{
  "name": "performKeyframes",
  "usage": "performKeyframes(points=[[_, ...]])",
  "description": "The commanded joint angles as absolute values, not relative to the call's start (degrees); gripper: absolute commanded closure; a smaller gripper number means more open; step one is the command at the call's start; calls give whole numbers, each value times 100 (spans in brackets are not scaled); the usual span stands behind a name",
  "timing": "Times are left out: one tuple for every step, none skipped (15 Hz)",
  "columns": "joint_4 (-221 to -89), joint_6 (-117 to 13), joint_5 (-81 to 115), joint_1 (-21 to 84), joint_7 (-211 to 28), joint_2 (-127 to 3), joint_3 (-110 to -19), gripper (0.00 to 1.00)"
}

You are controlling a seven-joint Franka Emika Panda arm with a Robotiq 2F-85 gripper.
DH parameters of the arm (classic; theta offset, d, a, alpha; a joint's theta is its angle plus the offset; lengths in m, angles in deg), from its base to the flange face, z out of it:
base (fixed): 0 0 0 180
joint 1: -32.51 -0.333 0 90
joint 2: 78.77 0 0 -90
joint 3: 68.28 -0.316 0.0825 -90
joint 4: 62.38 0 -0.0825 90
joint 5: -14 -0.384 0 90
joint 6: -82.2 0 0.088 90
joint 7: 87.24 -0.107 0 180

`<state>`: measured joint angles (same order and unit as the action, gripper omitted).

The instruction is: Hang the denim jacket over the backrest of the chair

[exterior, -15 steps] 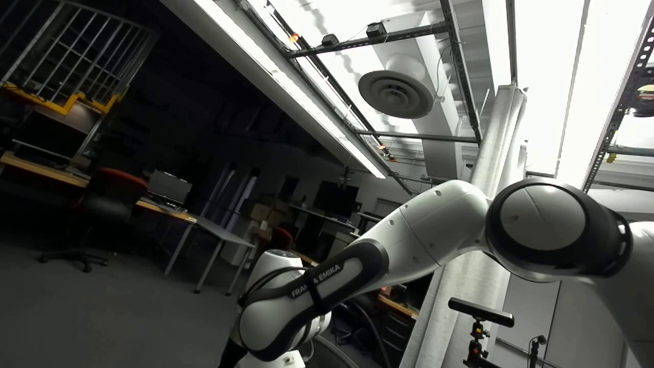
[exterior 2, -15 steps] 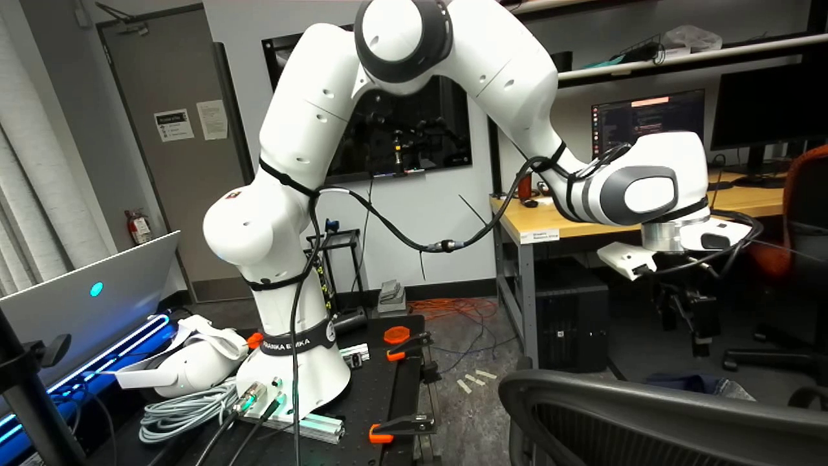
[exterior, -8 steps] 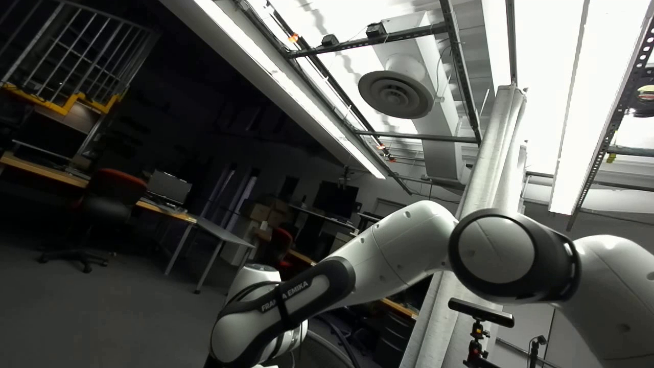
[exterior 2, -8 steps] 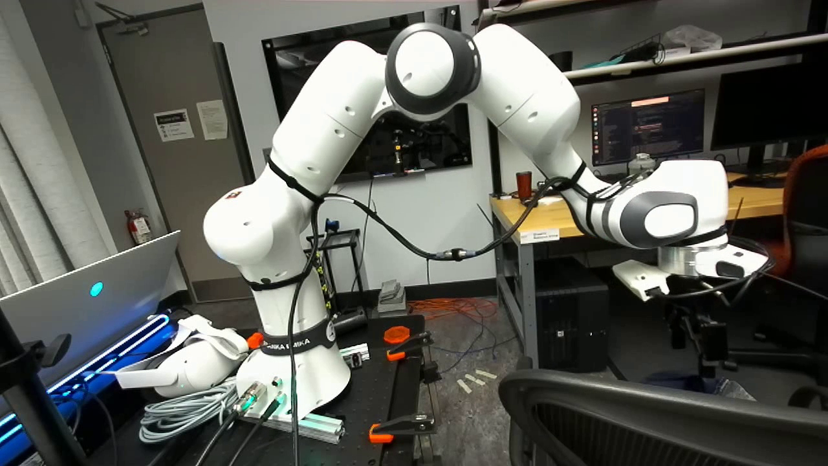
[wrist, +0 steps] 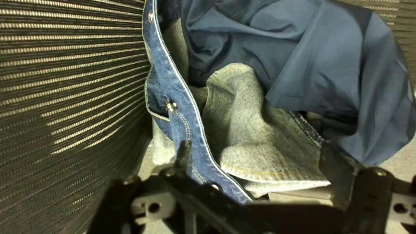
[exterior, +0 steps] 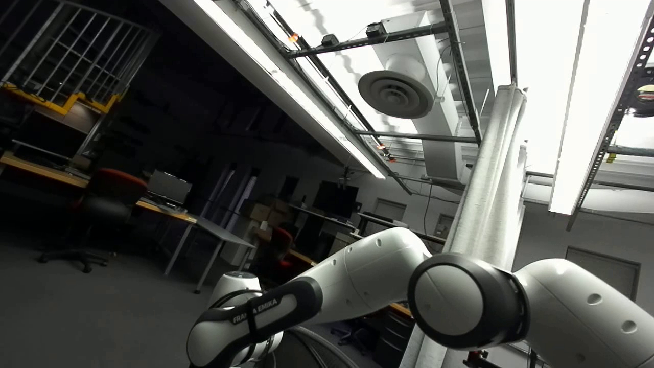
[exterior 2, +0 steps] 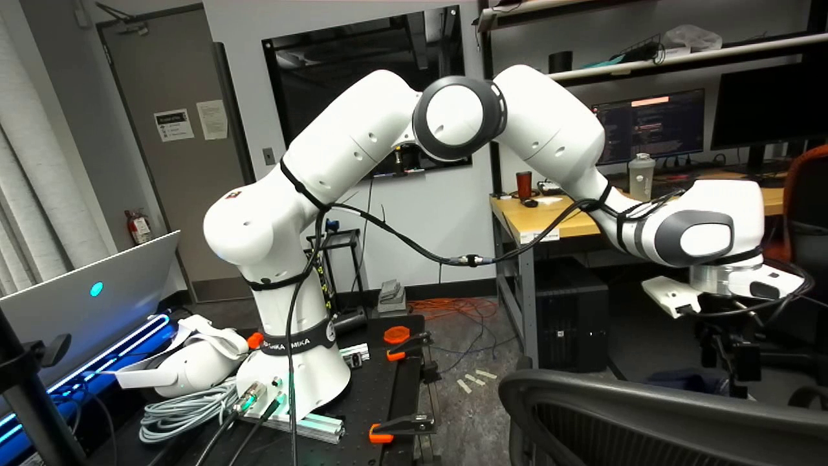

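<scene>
Wrist view: close over the denim jacket [wrist: 242,113], facing down past my pincer [wrist: 260,159]. In an exterior view: rolled, aimed up past my arm [exterior: 378,281] at a ceiling vent [exterior: 394,95]. In an exterior view: me nearly whole, side-on, chair [exterior 2: 666,414] close in foreground. Both exterior views share my arm.

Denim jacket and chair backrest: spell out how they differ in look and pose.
The denim jacket is blue with grey undersides; the chair's backrest is dark grey to black. The jacket lies crumpled, while the backrest stands up with a smooth, rounded top. The jacket is stitched along its edges; the backrest is finely ribbed within its frame. Shared: neither is seen whole in any view.
</scene>
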<state>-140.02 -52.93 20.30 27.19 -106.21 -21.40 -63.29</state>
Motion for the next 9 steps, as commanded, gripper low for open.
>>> performKeyframes(points=[[-12926,-4779,1830,2762,-10506,-1477,-6359,0],[-12746,-4674,1810,2786,-10443,-1364,-6389,0],[-12549,-4526,1758,2835,-10323,-1248,-6468,0],[-12354,-4404,1729,2860,-10235,-1123,-6504,0],[-12162,-4257,1687,2894,-10143,-1008,-6553,0],[-11960,-4093,1651,2919,-10087,-890,-6587,0],[-11784,-3943,1615,2931,-10064,-786,-6609,0],[-11605,-3809,1603,2928,-10071,-674,-6605,0],[-11426,-3659,1584,2938,-10084,-566,-6612,0]])
